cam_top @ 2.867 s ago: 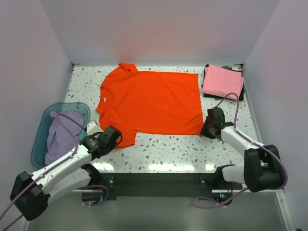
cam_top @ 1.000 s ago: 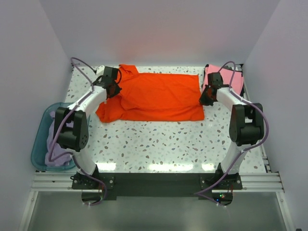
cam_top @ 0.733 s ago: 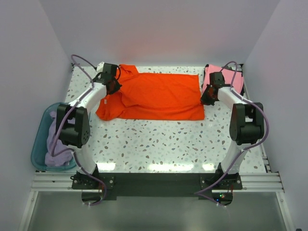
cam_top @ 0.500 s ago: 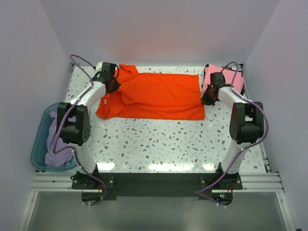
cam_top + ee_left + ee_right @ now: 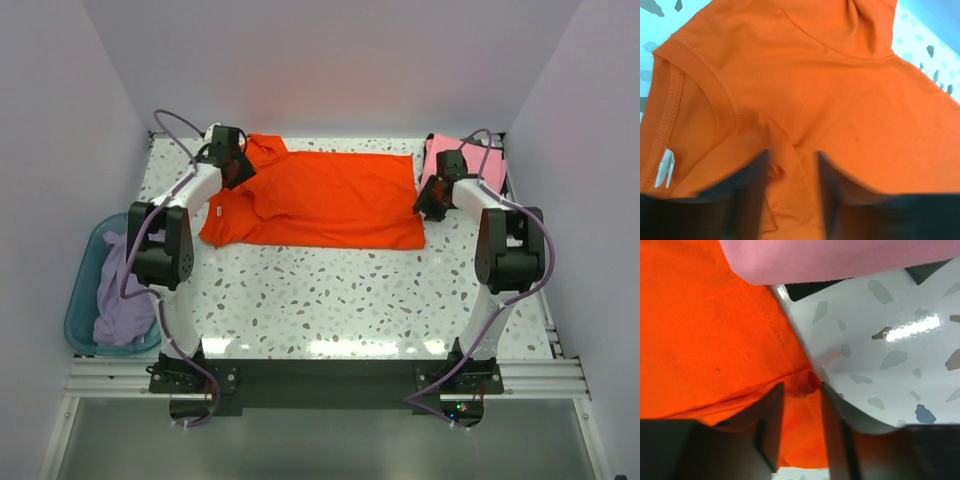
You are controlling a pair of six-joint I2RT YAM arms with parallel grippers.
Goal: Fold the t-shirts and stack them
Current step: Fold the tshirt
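Note:
The orange-red t-shirt (image 5: pixel 330 200) lies partly folded across the back of the table, with one sleeve sticking out toward the back left. My left gripper (image 5: pixel 239 171) is at its collar end, open, and loose cloth (image 5: pixel 840 100) lies between the spread fingers (image 5: pixel 792 160). My right gripper (image 5: pixel 429 201) is at the shirt's right hem corner (image 5: pixel 700 330), also open, straddling a small bunched fold (image 5: pixel 802 390). The pink t-shirt (image 5: pixel 478 168) lies folded at the back right (image 5: pixel 840 260). The lavender t-shirt (image 5: pixel 125 300) is crumpled in the basin.
A translucent teal basin (image 5: pixel 78 292) stands at the left edge. A dark board (image 5: pixel 810 289) shows under the pink shirt. Pale walls close in the table at the back and on both sides. Speckled tabletop (image 5: pixel 330 290) lies in front of the orange shirt.
Both arms carried the orange shirt's near edge toward the middle, folding over only part of it. In the last half second both grippers began to open.

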